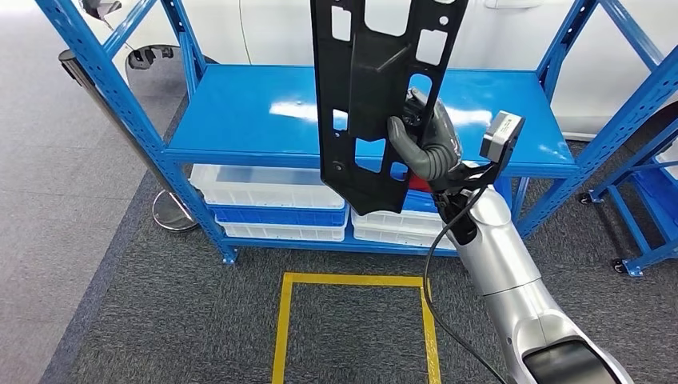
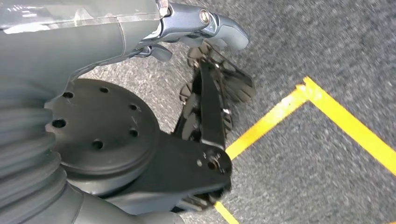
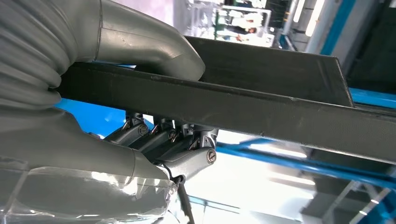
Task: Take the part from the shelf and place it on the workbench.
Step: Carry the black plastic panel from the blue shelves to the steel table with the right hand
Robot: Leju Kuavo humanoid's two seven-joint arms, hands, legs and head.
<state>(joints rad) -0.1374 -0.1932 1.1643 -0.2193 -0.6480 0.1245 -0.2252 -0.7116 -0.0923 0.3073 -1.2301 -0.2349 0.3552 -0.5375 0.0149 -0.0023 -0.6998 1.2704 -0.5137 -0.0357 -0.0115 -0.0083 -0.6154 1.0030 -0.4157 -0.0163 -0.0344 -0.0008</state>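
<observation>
My right hand (image 1: 428, 144) is clamped on the part (image 1: 376, 96), a long black plastic panel with cut-outs: thumb wrapped over the front face, fingers (image 3: 163, 140) behind it, so the panel's edge is pinched between them. The right wrist view confirms it, with the thumb on one side of the flat panel and the fingers on the other. I hold it near its lower half, so most of its length stands up above the hand, roughly upright with a slight tilt. That keeps the long axis vertical and the bottom end clear of the blue shelf (image 1: 240, 120) just beyond the hand. The part hangs in the air in front of the shelf top and rests on nothing. Below the hand, past the shelf edge, white and blue bins (image 1: 264, 196) sit on the lower level; yellow floor tape (image 1: 352, 280) marks a square under my arm. My left hand (image 2: 205, 28) hangs low over grey carpet with the fingers apart and nothing in them. No workbench shows in these views, so I judge pickup done and transfer plus placement still ahead. Risk: the high, top-heavy grip could let the panel pivot in the pinch during any turn.
</observation>
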